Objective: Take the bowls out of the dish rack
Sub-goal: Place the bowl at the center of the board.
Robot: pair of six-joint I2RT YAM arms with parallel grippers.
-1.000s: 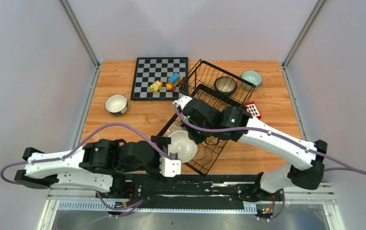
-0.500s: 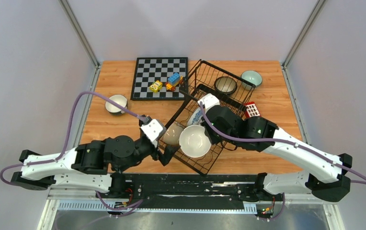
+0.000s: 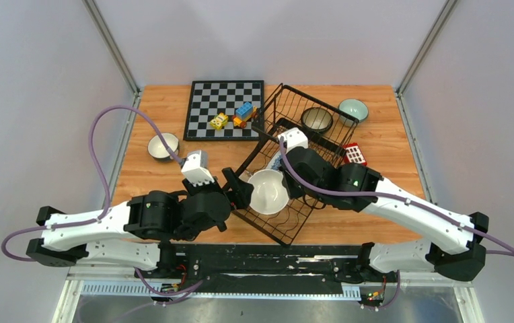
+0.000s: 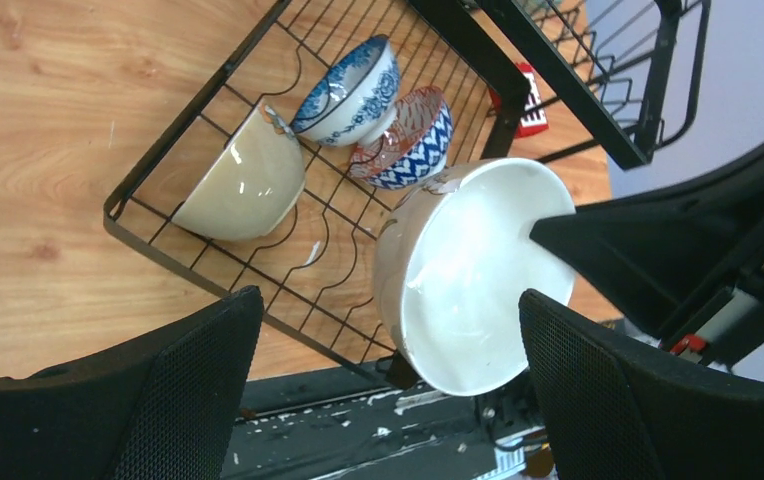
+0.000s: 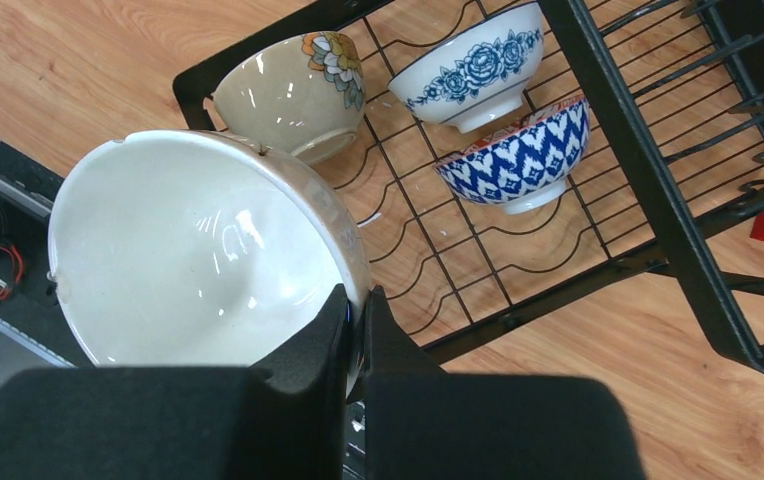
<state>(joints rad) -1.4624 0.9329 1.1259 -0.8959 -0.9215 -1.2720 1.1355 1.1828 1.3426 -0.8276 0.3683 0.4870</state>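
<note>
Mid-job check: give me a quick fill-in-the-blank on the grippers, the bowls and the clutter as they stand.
The right gripper is ___ on the rim of the large white bowl.
The left gripper stands ___, holding nothing.
The toy blocks sit on the ___.
The mint green bowl stands ___ the dish rack, on the table.
Missing words: shut; open; chessboard; outside.

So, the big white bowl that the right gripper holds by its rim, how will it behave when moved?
Probably stiff and breakable: the white bowl looks like glazed ceramic. Its glossy inside suggests slipperiness, and the right gripper pinches only one spot of its rim, so it may swing or slip.
</note>
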